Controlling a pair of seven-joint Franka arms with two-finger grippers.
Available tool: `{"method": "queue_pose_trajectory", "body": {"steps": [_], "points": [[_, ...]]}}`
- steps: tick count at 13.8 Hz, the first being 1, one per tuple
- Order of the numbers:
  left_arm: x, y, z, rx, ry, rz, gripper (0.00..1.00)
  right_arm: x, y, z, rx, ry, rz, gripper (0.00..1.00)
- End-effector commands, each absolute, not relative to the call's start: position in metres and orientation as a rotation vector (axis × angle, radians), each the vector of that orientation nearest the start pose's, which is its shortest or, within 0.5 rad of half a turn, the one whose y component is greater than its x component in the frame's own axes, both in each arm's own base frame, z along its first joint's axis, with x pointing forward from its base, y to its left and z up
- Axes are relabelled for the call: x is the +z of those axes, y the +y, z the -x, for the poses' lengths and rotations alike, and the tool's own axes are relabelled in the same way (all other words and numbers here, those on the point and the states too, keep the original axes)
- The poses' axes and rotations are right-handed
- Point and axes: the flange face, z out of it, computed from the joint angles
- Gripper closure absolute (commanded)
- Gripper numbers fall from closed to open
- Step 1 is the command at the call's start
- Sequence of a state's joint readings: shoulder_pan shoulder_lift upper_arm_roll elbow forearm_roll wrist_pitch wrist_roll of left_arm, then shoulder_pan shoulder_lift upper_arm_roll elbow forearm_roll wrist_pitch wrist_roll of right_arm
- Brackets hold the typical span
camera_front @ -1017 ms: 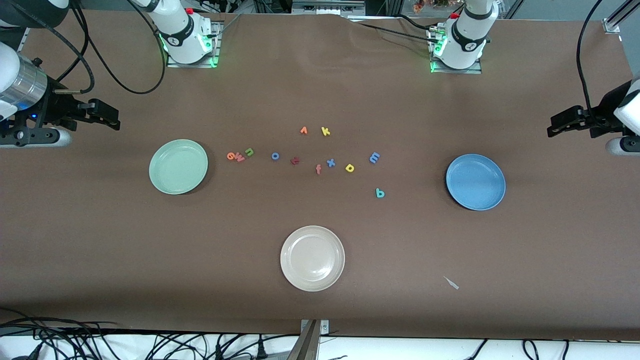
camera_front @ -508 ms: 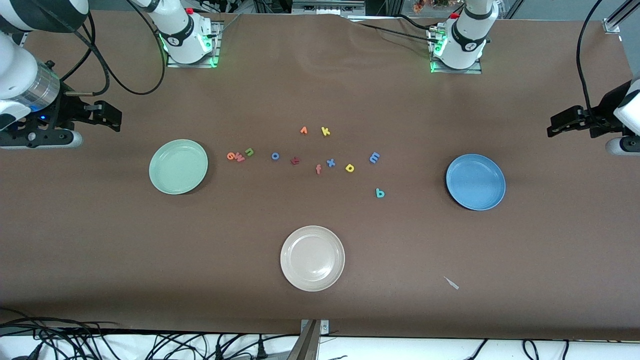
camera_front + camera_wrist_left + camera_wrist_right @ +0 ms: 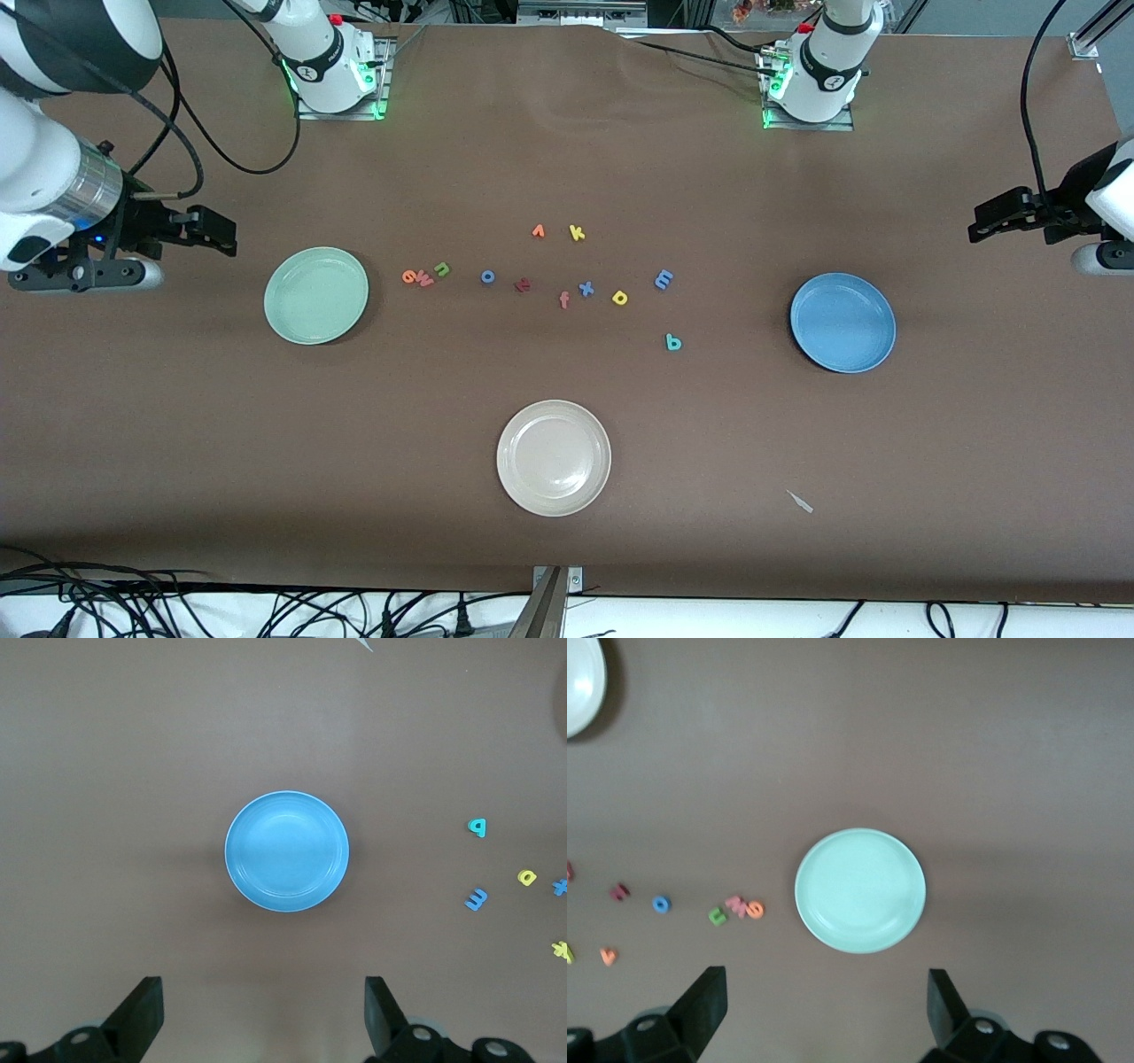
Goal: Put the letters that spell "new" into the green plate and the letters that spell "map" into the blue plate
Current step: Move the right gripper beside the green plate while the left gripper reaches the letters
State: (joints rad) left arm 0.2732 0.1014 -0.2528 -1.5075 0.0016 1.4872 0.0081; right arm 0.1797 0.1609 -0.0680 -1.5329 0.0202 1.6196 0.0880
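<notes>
- Plates hold nothing: green plate (image 3: 315, 295) toward the right arm's end, blue plate (image 3: 842, 322) toward the left arm's end, cream plate (image 3: 554, 457) nearest the front camera
- Letters "e" (image 3: 409, 276), "w" (image 3: 425, 281), "n" (image 3: 441, 269), "m" (image 3: 664, 279), "a" (image 3: 673, 342), "p" (image 3: 620, 298) lie on the tabletop (image 3: 567, 532) between the green and blue plates
- Right tool (image 3: 824, 1001) over the tabletop beside the green plate, spread wide, holding nothing
- Left tool (image 3: 264, 1010) beside the blue plate, likewise

Cream-white plate (image 3: 554, 458); 6 spare foam letters (image 3: 577, 233) mid-table.

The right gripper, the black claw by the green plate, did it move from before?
Yes. The right gripper, jaws open, has moved toward the green plate. The plate stayed put.
</notes>
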Motion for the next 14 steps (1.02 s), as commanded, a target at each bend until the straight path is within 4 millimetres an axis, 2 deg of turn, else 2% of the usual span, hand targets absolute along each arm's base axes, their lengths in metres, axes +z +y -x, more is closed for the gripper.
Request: {"method": "queue_pose_trajectory", "body": {"steps": [1, 5, 7, 9, 10, 12, 13, 14], "points": [[0.596, 0.018, -0.573, 0.193, 0.012, 3.148, 0.00, 0.533, 0.087, -0.591, 0.146, 0.140, 3.114, 0.00], [0.596, 0.018, -0.573, 0.190, 0.007, 3.147, 0.00, 0.469, 0.130, -0.578, 0.090, 0.349, 3.088, 0.00], [0.595, 0.018, -0.574, 0.183, 0.002, 3.145, 0.00, 0.451, 0.147, -0.570, 0.045, 0.352, 3.077, 0.00], [0.573, 0.026, -0.590, 0.198, -0.013, 3.158, 0.00, 0.431, 0.148, -0.565, 0.064, 0.353, 3.080, 0.00], [0.573, 0.025, -0.590, 0.196, -0.013, 3.158, 0.00, 0.418, 0.151, -0.560, 0.070, 0.346, 3.082, 0.00], [0.567, 0.024, -0.593, 0.207, -0.005, 3.161, 0.00, 0.387, 0.173, -0.541, 0.077, 0.297, 3.084, 0.00], [0.539, 0.026, -0.603, 0.285, 0.000, 3.164, 0.00, 0.369, 0.177, -0.530, 0.069, 0.350, 3.079, 0.00], [0.533, 0.020, -0.607, 0.300, 0.014, 3.166, 0.00, 0.353, 0.187, -0.517, 0.049, 0.426, 3.064, 0.00]]}}
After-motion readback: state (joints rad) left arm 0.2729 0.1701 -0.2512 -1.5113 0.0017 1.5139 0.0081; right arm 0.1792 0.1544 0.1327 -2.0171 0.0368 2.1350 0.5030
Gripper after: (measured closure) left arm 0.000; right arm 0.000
